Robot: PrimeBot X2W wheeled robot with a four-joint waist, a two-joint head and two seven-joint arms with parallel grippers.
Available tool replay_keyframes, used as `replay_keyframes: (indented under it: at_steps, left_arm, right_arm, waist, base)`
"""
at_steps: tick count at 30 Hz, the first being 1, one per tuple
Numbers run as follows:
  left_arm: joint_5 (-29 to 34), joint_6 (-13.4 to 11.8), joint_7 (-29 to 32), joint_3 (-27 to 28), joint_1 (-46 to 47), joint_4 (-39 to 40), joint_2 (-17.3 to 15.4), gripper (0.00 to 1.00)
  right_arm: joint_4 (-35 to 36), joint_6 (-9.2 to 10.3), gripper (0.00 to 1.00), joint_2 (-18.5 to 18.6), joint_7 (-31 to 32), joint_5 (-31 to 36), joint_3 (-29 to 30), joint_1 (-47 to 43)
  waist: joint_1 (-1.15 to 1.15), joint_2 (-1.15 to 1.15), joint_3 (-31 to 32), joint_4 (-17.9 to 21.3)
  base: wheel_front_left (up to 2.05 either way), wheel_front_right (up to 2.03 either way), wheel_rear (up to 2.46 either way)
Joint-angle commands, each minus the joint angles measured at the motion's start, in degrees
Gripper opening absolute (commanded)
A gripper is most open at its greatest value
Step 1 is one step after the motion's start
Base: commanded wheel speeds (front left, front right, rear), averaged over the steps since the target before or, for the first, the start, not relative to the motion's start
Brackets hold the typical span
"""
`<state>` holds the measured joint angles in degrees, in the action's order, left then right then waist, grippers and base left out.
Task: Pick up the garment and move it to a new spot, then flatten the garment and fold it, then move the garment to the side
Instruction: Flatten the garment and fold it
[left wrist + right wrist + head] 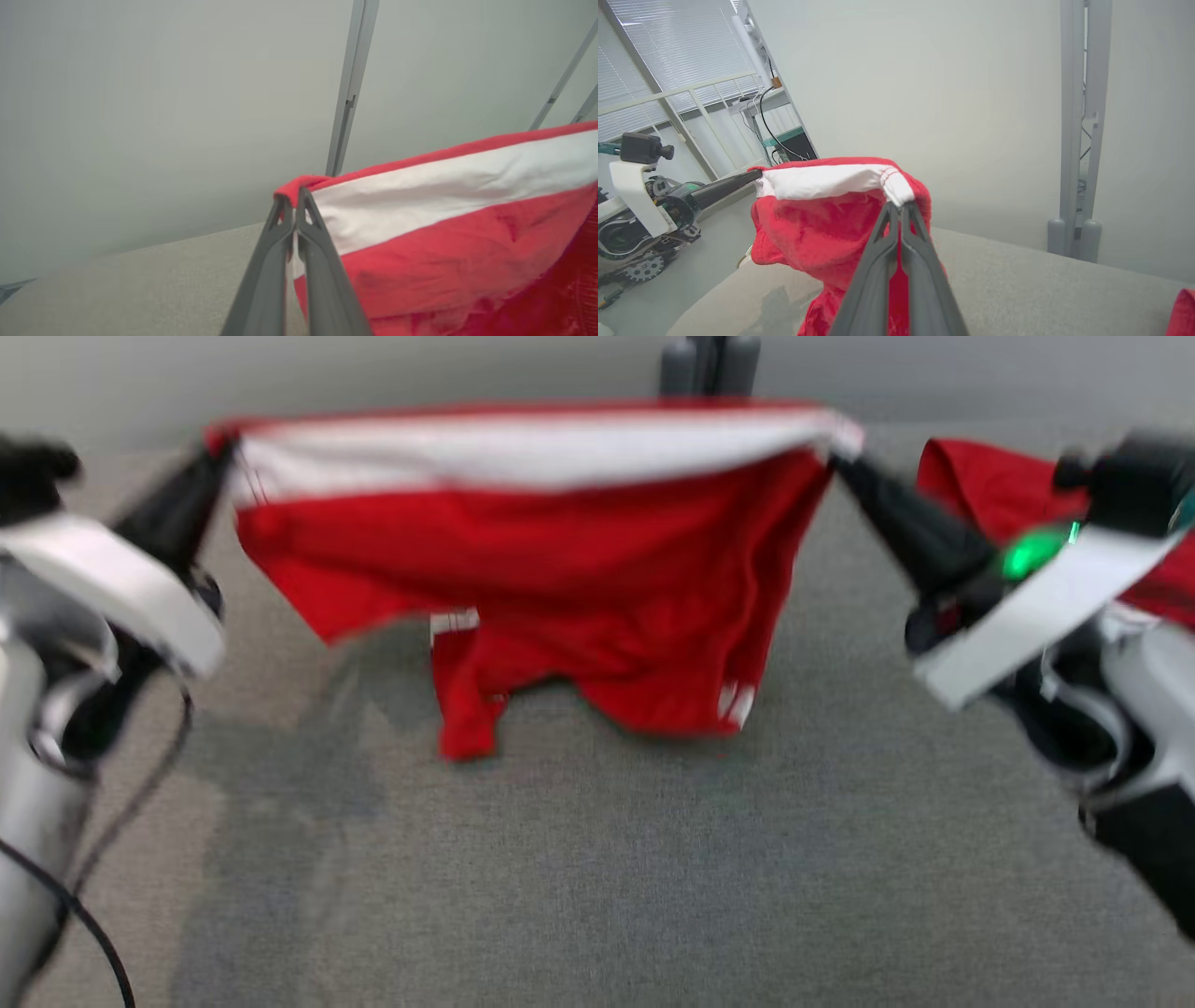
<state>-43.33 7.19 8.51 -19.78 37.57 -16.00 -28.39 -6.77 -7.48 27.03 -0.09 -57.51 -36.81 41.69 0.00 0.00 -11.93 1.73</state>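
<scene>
Above the grey surface [653,896], I find my left gripper [222,450] and right gripper [837,462] each clamped on a top corner of the red garment [560,560].

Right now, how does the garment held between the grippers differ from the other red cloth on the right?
The held garment hangs stretched between the left gripper and right gripper; the other red cloth lies on the table. The held garment shows a white band; the cloth is partly hidden behind the right arm. Both are red.
</scene>
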Motion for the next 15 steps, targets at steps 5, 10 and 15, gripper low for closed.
replay_keyframes:
  at_steps: [5, 10, 15]
  left_arm:
    - [-0.9, 0.4, -3.4, -6.8, 20.2, -5.3, -4.2, 0.0]
    - [-2.4, 0.3, -4.4, -12.0, 32.2, -8.7, -6.5, 0.0]
    - [-4.8, 0.3, -7.5, -16.4, 46.1, -13.3, -7.5, 0.0]
  right_arm:
    - [-6.5, -0.05, 0.0, -3.1, -5.0, 1.6, 0.4, 19.1]
    - [-12.5, -0.05, 0.0, -6.3, -8.3, 2.8, 0.4, 30.8]
    - [-20.9, -0.05, 0.0, -11.2, -13.2, 4.1, 2.5, 44.5]
  waist:
    - [0.0, 0.0, -14.2, 1.5]
    - [0.0, 0.0, -18.7, 2.2]
    - [0.0, 0.0, -23.1, 3.0]
  base:
    - [0.0, 0.0, 0.0]
    - [0.0, 0.0, 0.0]
    - [0.0, 0.0, 0.0]
